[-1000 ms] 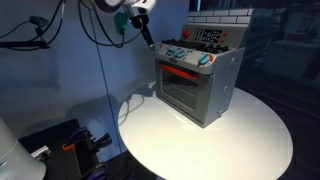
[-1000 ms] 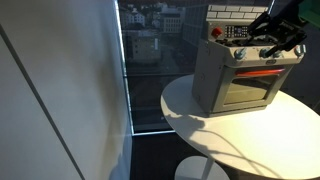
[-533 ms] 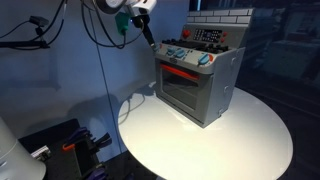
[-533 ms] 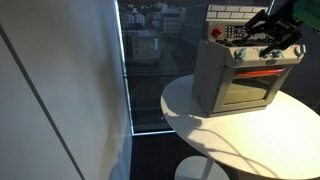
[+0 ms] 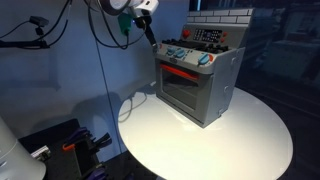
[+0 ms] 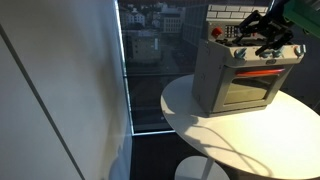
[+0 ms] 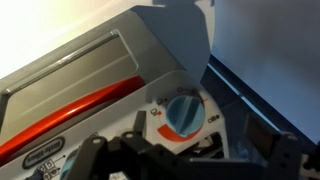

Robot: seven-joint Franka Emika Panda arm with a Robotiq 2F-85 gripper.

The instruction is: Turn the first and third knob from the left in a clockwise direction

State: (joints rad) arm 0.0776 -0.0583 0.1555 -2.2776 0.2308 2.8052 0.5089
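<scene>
A grey toy oven (image 5: 205, 90) with a red door handle (image 5: 178, 71) stands on a round white table (image 5: 230, 140). It also shows in the exterior view by the window (image 6: 225, 85). A row of blue knobs (image 5: 186, 55) runs along its top front panel. My gripper (image 5: 151, 36) hovers just off the oven's upper corner, at the end knob; it also shows in an exterior view (image 6: 262, 42). In the wrist view a blue knob (image 7: 183, 112) on a white dial with a red arc lies between my open fingers (image 7: 196, 138). The fingers do not touch it.
The oven's red handle (image 7: 85, 113) runs left of the knob in the wrist view. A window (image 6: 150, 60) and a wall panel stand beside the table. Cables (image 5: 100, 60) hang behind the arm, and equipment (image 5: 60, 140) sits on the floor.
The gripper has shifted slightly along the oven's top edge toward the end knob. The oven and knobs look unchanged.
</scene>
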